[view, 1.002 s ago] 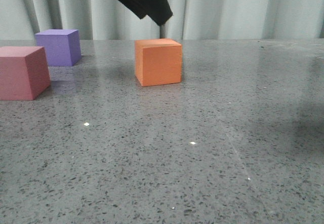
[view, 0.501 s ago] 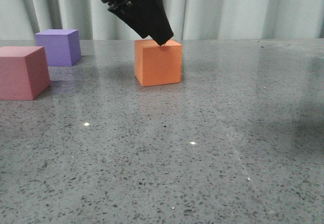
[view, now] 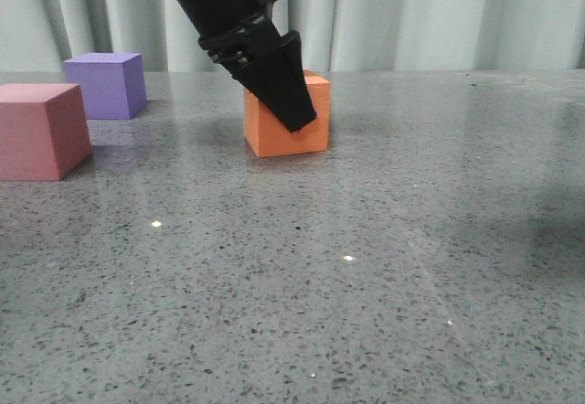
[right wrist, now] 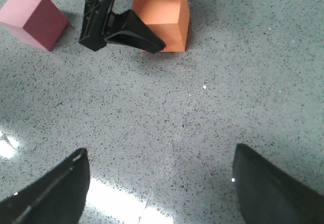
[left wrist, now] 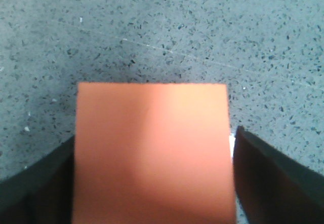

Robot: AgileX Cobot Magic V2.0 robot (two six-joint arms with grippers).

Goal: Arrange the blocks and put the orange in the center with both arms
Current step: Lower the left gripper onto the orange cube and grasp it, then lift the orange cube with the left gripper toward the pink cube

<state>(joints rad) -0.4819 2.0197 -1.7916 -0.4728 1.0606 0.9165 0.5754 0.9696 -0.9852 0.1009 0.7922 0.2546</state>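
Your left claw (view: 294, 111) straddles the orange cube (view: 285, 130) on the bench (view: 366, 267) — fingers (left wrist: 268, 178) spread, a sliver of gap showing on one side. Your right claw (right wrist: 157, 183) hangs open, well apart from the cube.

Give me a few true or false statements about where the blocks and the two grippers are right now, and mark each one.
1. The left gripper straddles the orange cube, a finger on each side. True.
2. The purple cube is stacked on the pink-red cube. False: both sit on the table, purple farther back.
3. The right gripper holds a block. False: it is open over bare table.
4. The orange cube rests on the table. True.
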